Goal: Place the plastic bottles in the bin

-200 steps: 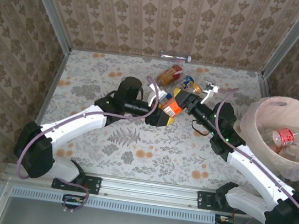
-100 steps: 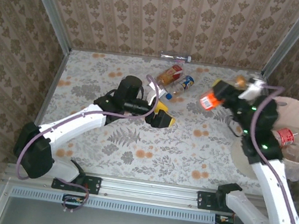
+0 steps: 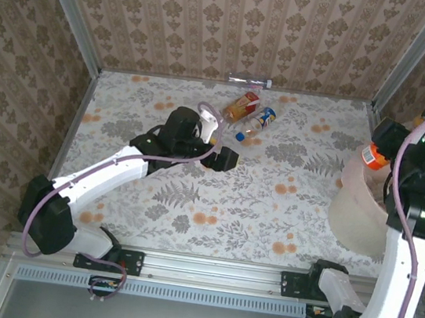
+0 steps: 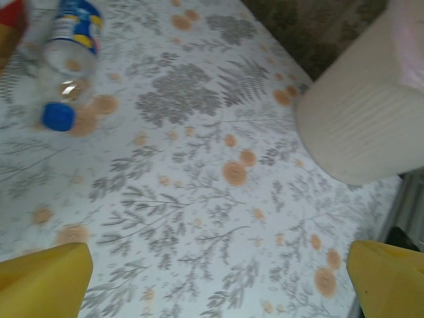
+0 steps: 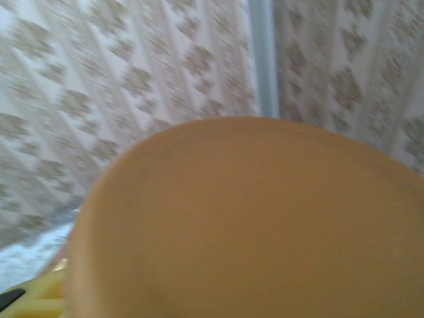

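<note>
Bottle [image 4: 66, 73]: clear plastic cylinder, blue cap; bin [image 4: 358, 126]: round, faintly ribbed.

Bin [image 3: 351, 218] at my worktop's [image 3: 268, 214] right edge. Near the far wall, a bottle [image 3: 241, 106] lies left of a second bottle [image 3: 262, 120]; my left fingers [image 4: 46, 278] sit before them. My right fingers [image 5: 33, 301] hold a third bottle [image 3: 373, 155] over the bin's rim.
</note>
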You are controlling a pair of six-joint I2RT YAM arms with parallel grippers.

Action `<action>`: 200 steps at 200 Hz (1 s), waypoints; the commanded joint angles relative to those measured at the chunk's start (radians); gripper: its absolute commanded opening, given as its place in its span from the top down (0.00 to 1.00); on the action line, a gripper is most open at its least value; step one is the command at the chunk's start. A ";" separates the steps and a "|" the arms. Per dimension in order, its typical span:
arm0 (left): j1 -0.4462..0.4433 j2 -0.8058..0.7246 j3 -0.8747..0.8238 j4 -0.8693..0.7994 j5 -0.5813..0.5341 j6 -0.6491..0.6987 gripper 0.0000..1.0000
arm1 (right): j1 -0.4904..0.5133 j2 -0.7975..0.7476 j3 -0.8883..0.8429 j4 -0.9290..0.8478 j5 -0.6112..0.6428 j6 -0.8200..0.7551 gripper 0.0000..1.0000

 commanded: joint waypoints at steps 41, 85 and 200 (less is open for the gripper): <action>0.020 -0.046 0.040 -0.081 -0.185 -0.033 0.00 | -0.216 0.065 -0.013 -0.174 -0.073 -0.057 0.51; 0.035 -0.027 0.037 -0.081 -0.184 -0.039 0.00 | -0.276 0.131 -0.077 -0.127 -0.241 0.011 0.40; 0.056 -0.017 0.041 -0.094 -0.190 -0.054 0.00 | -0.273 0.067 -0.146 0.009 -0.070 0.081 0.05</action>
